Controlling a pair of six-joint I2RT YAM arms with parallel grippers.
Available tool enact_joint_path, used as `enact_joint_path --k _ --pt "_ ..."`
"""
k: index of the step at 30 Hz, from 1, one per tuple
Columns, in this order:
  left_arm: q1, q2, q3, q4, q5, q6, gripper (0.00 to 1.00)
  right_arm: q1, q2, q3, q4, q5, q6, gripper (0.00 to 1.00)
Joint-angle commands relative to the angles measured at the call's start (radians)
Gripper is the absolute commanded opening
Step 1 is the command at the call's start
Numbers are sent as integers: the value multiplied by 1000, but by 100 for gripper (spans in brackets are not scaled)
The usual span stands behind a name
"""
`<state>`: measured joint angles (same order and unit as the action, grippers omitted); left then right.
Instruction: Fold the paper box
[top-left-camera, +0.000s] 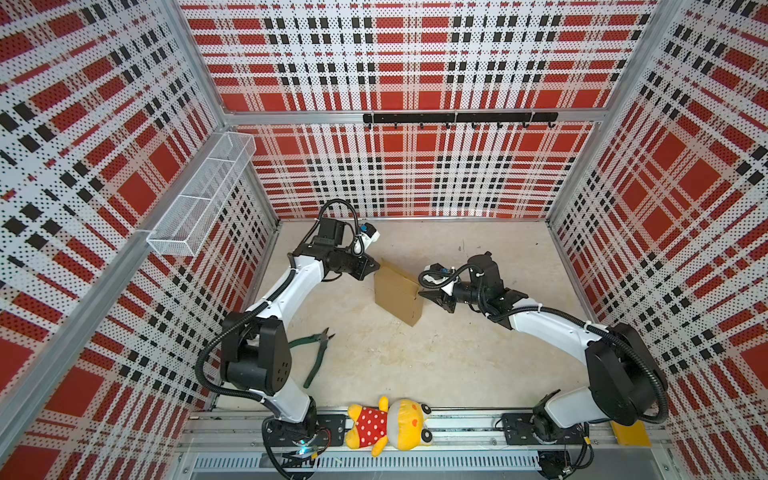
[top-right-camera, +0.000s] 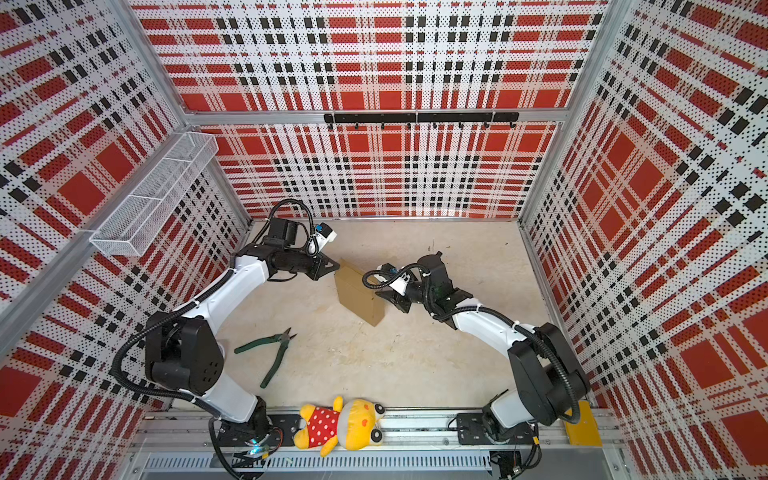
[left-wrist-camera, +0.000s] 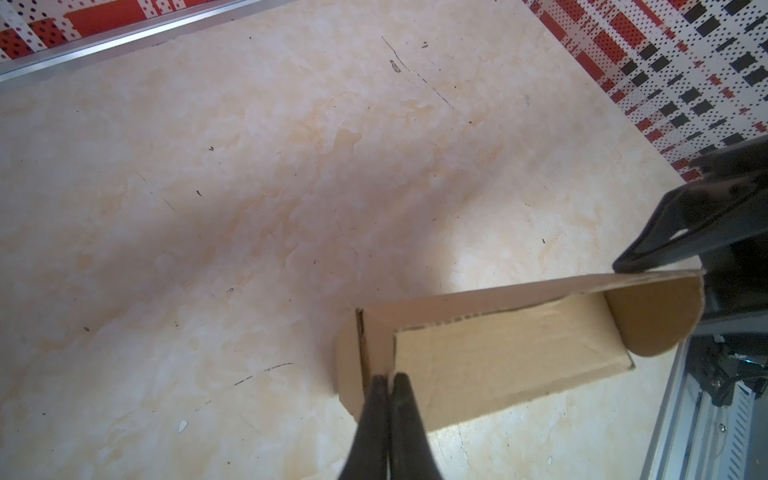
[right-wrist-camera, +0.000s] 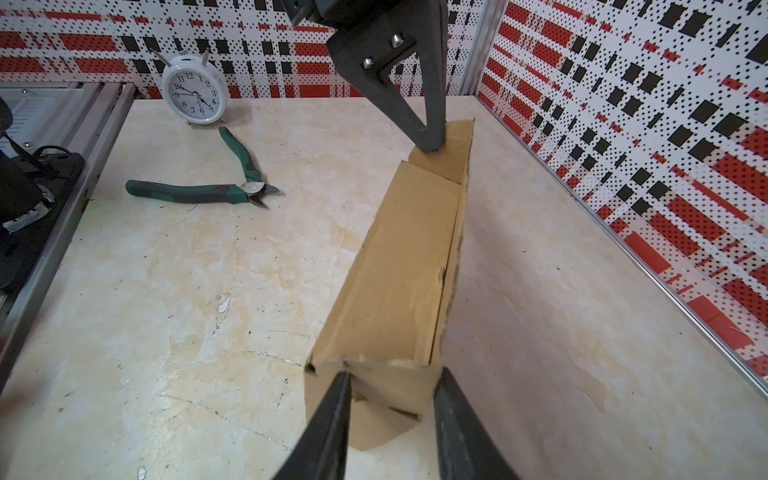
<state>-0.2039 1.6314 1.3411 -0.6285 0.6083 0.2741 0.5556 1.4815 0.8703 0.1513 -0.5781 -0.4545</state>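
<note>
The paper box (top-left-camera: 397, 295) (top-right-camera: 359, 297) is a brown cardboard box held in the air over mid-table between both arms, its lid raised. My left gripper (top-left-camera: 376, 266) (top-right-camera: 336, 266) (left-wrist-camera: 389, 380) is shut on a thin cardboard wall at the box's (left-wrist-camera: 498, 357) far-left corner. At the opposite end is my right gripper (top-left-camera: 422, 294) (top-right-camera: 380, 293) (right-wrist-camera: 392, 374), jaws apart. One finger lies against the end wall of the box (right-wrist-camera: 407, 270) and the other by its corner. A rounded flap hangs below that end.
Green-handled pliers (top-left-camera: 316, 353) (right-wrist-camera: 208, 191) lie front-left of the box. A white alarm clock (right-wrist-camera: 194, 93) stands by the left wall. A yellow plush toy (top-left-camera: 390, 426) lies on the front rail, and a yellow flat plate (top-left-camera: 629, 434) sits at the front right.
</note>
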Motion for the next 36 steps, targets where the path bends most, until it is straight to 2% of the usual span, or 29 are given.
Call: enact_joint_path --k 1,10,22,30,36 --pt "-15 -5 -1 -7 53 4 0 10 15 18 105 -6 9 35" --pt "-23 -18 26 -23 73 -13 0 16 39 7 122 11 2 35" --pt "-22 -20 11 -27 31 7 0 16 28 8 113 17 4 35" --pt "-18 -17 -25 -8 13 22 0 17 20 -7 60 22 -46 35" --pt "-17 -7 -22 -11 5 31 0 6 -13 -1 2 7 -77 39"
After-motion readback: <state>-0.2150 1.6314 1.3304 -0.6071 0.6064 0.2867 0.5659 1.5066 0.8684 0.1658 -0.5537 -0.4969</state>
